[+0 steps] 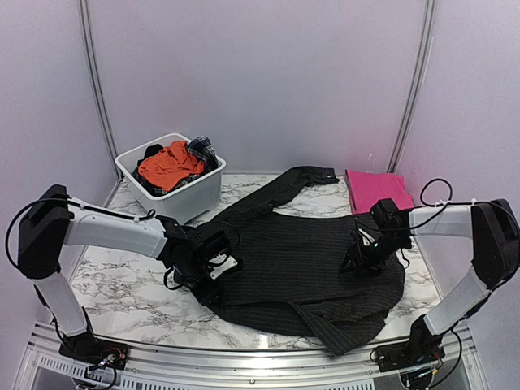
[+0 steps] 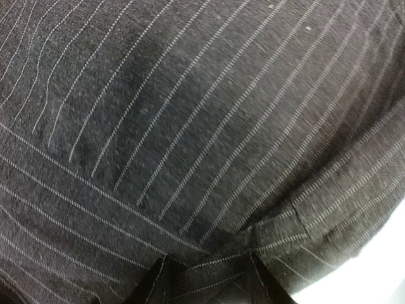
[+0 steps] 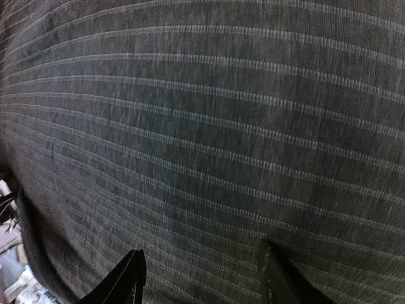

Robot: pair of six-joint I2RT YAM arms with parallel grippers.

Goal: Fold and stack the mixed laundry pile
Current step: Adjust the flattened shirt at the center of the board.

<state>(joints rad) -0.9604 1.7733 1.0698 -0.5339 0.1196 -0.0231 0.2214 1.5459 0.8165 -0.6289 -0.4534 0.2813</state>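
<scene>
The black pinstriped shirt (image 1: 301,268) lies spread across the middle of the marble table, one sleeve reaching toward the back. My left gripper (image 1: 215,272) is down on the shirt's left edge. In the left wrist view its fingers (image 2: 152,285) stand apart with a puckered ridge of shirt cloth (image 2: 190,126) between them. My right gripper (image 1: 357,256) presses on the shirt's right side. Its fingers (image 3: 130,278) stand wide apart on flat striped cloth (image 3: 221,126). A folded magenta-pink cloth (image 1: 375,191) lies at the back right. An orange garment (image 1: 166,166) and a dark plaid piece (image 1: 203,149) sit in the tub.
The white plastic tub (image 1: 183,199) stands at the back left, just beyond the left arm. Bare marble table (image 1: 122,284) shows to the left of the shirt. Curved metal rails run up the back wall on both sides.
</scene>
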